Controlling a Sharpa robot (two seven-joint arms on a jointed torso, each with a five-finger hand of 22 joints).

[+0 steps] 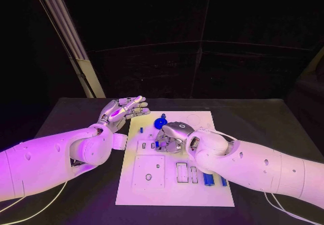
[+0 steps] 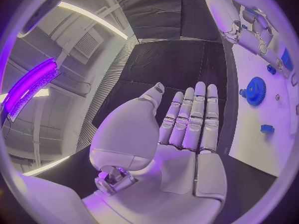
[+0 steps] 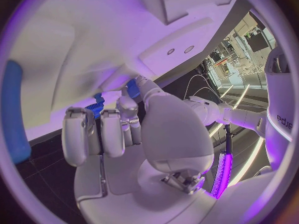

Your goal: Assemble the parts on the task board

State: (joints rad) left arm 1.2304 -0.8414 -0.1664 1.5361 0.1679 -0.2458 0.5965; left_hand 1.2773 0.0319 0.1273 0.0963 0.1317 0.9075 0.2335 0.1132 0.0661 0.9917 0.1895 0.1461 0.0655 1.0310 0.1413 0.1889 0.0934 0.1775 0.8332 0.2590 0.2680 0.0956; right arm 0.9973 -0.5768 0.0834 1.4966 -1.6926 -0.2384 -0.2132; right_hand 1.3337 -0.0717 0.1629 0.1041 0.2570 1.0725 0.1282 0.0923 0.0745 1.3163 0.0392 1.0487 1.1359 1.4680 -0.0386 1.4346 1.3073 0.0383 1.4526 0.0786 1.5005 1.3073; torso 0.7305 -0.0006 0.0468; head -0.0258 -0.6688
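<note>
On the black table (image 1: 74,108) the white task board (image 1: 202,192) lies lengthwise away from the robot, the right hand (image 1: 173,137) curled over small blue parts (image 1: 154,145) mid-board, grip unclear, while the flat, empty left hand (image 1: 123,111) hovers beside the blue gear (image 1: 160,123).

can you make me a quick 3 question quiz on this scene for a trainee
1. True or false: the left hand holds a blue part.
2. Which hand is down on the task board? A. left B. right C. both
3. Fill in: the blue gear stands near the board's ___ edge, seen from the robot.

Key: 1. False; it hovers flat with its fingers straight, holding nothing, beside the board. 2. B; the right hand is curled over the board's middle. 3. Far.
</note>
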